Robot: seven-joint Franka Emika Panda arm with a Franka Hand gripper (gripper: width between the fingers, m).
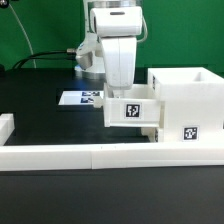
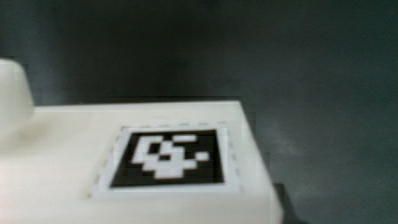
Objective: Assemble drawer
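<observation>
Drawer parts are spread over the black table (image 1: 40, 125): the tall boxy casing (image 1: 185, 100) sits on the exterior view's right, open at the top, with a small tag on its near face low down. Right beside it, on its left, there's a small white tray (image 1: 132, 112) with a black-and-white tag (image 1: 132, 110) facing the camera, and it looks to be touching or just about touching the casing, can't say which for sure. The gripper (image 1: 122, 90) hangs straight down over that tray, the white arm body covering most of what's going on at the fingertips, so honestly I can't tell whether the jaws are open or clamped on the tray. Farther back and to the left, the marker board (image 1: 80, 99) lies flat on the table. Along the near edge runs the long low white rail (image 1: 80, 154), with a short raised end piece at the far left. The wrist view is blurry but shows a white surface (image 2: 71, 140) with a big square tag (image 2: 169, 157) on it, dark table behind.
</observation>
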